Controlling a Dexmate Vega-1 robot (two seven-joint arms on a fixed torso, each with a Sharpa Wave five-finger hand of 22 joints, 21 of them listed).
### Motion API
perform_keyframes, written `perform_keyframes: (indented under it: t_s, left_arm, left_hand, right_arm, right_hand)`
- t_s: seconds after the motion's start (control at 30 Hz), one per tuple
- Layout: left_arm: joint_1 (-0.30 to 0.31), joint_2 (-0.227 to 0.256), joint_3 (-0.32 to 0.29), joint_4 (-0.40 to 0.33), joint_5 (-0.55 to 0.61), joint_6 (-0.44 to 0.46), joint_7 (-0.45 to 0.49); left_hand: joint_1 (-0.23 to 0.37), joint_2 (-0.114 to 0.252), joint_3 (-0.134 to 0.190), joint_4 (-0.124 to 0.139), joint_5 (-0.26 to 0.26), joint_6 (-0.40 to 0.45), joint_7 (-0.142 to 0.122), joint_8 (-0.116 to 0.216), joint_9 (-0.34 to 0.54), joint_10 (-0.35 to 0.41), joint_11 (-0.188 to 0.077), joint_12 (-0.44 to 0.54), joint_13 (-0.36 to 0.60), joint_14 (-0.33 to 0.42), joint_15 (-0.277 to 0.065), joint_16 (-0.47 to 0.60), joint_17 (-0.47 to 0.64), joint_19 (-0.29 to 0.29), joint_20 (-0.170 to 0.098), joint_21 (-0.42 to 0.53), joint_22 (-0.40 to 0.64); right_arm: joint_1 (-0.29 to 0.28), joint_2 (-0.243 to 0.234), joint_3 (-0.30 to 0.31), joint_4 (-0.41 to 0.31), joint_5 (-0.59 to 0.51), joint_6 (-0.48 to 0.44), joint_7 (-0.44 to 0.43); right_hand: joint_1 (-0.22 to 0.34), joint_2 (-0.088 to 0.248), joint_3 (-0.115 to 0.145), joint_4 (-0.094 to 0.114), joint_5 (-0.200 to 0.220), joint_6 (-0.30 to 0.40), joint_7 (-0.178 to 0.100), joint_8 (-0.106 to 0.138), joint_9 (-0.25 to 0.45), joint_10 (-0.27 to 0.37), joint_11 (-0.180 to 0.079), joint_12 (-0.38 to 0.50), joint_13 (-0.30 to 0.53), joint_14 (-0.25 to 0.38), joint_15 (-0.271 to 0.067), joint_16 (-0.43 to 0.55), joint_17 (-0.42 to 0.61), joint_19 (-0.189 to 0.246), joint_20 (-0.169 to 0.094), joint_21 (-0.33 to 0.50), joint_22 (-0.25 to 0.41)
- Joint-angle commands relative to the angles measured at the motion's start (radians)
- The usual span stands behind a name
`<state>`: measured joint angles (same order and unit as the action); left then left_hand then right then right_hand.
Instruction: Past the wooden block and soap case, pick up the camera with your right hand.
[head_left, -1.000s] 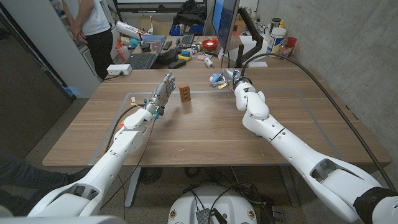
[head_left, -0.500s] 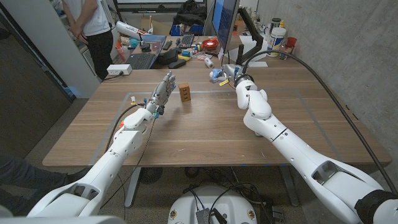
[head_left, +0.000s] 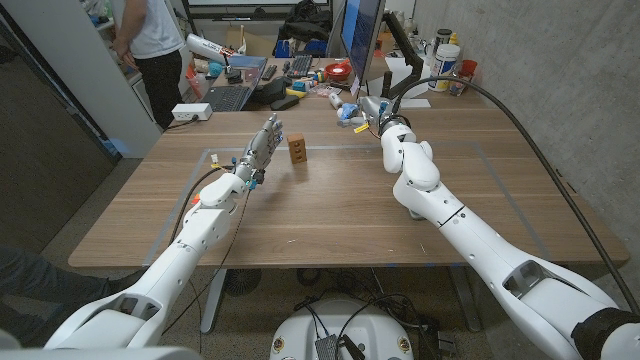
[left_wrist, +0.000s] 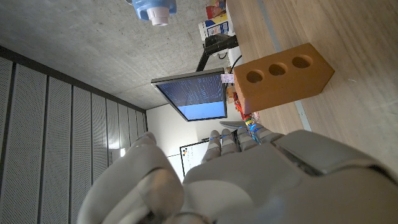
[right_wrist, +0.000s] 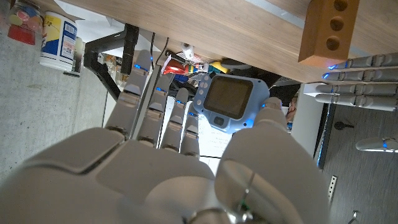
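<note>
A small blue camera (head_left: 350, 112) with a screen (right_wrist: 229, 96) hangs above the far side of the table, gripped between the fingers and thumb of my right hand (head_left: 376, 120). From the left wrist the same camera (left_wrist: 152, 9) shows well clear of the tabletop. The wooden block (head_left: 297, 150) with three holes stands on the table nearer the middle; it is also in the wrist views (left_wrist: 283, 74) (right_wrist: 329, 28). My left hand (head_left: 261, 151) stands just left of the block with its fingers straight and apart, holding nothing.
Behind the table is a cluttered desk with a monitor (head_left: 360, 35), a laptop (head_left: 230, 95) and a white box (head_left: 190, 112). A person (head_left: 150, 40) stands at the back left. Jars (head_left: 447, 62) stand at the back right beside the concrete wall.
My right hand has raised the camera off the table. The left hand and the block have not moved.
</note>
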<state>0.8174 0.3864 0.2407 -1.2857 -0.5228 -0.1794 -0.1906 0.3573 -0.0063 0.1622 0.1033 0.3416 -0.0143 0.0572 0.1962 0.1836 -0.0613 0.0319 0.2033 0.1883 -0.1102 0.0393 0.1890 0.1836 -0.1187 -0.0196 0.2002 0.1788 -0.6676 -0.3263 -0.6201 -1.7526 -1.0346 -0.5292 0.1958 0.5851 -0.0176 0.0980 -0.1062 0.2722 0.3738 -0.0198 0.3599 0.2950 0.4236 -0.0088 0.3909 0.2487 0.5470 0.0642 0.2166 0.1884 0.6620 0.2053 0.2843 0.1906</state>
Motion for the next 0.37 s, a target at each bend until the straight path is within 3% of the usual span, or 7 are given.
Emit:
perform_keyframes:
  t_s: [0.03,0.37]
  left_arm:
    - [-0.001,-0.002,-0.001,0.005,-0.003,-0.007,-0.004]
    - [-0.017,-0.008,0.003,0.027,-0.002,-0.011,-0.016]
  left_hand:
    - [0.003,0.008,-0.004,-0.004,0.008,0.006,0.002,0.001,0.003,-0.007,0.001,0.002,0.003,-0.007,0.002,0.0,0.001,-0.009,-0.004,0.003,0.004]
    - [0.004,0.009,-0.006,-0.004,0.008,0.005,0.001,0.0,0.003,-0.008,0.001,0.002,0.003,-0.007,0.003,0.0,0.002,-0.009,-0.005,0.003,0.004]
  right_arm:
    - [-0.007,0.005,0.007,-0.018,-0.01,0.002,0.001]
    - [-0.007,0.01,0.01,-0.012,-0.016,-0.006,0.008]
  right_hand:
    - [0.002,0.011,0.002,0.005,-0.006,0.078,-0.068,0.004,0.006,0.01,0.006,0.006,0.006,0.009,-0.001,-0.002,0.002,0.005,-0.001,-0.001,0.002]
    - [0.003,0.013,0.001,0.005,-0.01,0.076,-0.068,0.004,0.01,0.007,0.006,0.005,0.007,0.011,-0.001,-0.004,0.002,0.006,-0.002,-0.003,0.002]
